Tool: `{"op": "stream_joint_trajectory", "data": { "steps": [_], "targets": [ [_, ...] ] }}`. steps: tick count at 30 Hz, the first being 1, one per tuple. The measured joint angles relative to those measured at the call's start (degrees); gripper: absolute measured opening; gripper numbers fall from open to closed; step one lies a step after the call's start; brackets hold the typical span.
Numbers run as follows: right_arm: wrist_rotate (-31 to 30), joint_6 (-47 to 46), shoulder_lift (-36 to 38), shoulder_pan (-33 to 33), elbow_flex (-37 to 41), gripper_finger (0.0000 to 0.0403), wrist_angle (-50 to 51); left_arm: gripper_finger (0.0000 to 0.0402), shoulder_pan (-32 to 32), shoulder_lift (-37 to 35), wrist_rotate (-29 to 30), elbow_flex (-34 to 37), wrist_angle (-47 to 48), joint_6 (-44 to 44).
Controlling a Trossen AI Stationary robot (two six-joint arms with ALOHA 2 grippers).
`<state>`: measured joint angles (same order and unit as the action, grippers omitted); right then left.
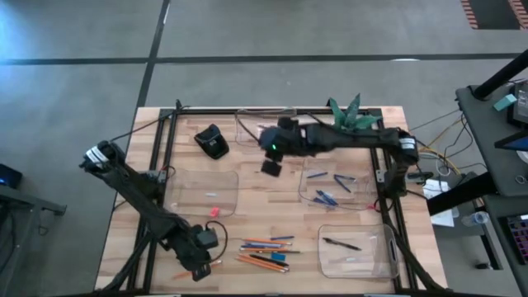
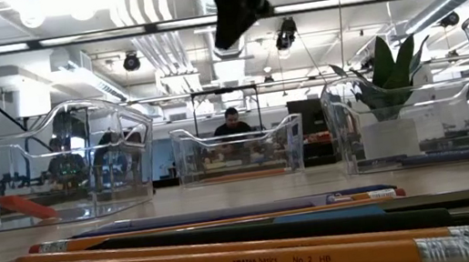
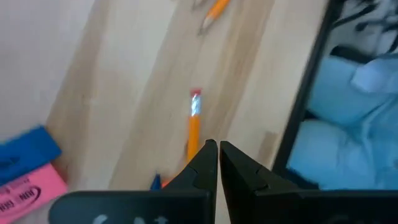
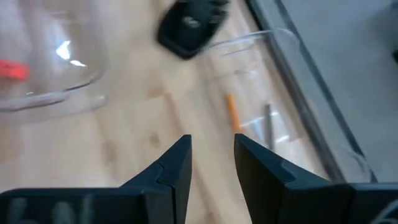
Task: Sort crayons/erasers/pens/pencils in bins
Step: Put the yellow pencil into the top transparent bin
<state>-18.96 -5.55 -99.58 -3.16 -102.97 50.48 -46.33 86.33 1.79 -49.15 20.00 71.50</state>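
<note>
**Right arm at the far bin, nothing held**

The right gripper (image 4: 211, 158) hangs part-open and empty near the table's (image 1: 272, 216) far edge, over a clear bin (image 4: 280, 118) holding an orange pencil (image 4: 232, 112) and a dark grey pen or pencil. The left gripper (image 3: 217, 163) sits closed, empty, at the near left corner.

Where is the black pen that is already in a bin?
In the high view, the black pen lies in the clear bin at the table's front right corner, right of the loose pencils.
</note>
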Motion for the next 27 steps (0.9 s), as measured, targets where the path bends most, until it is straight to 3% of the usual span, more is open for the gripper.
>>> {"op": "stream_joint_trajectory", "data": {
  "steps": [6, 27],
  "targets": [
    [-0.6, -5.4, 4.4, 5.3, 5.1, 0.0116, 0.7, 0.0002, -0.5, 4.6, -4.9, -0.2, 0.0, 0.1],
    [-0.6, -20.0, 12.5, 11.2, 20.7, 0.0117, 1.9, 0.0, 0.9, 6.6, -2.1, -2.4, -0.2, -1.4]
  ]
}}
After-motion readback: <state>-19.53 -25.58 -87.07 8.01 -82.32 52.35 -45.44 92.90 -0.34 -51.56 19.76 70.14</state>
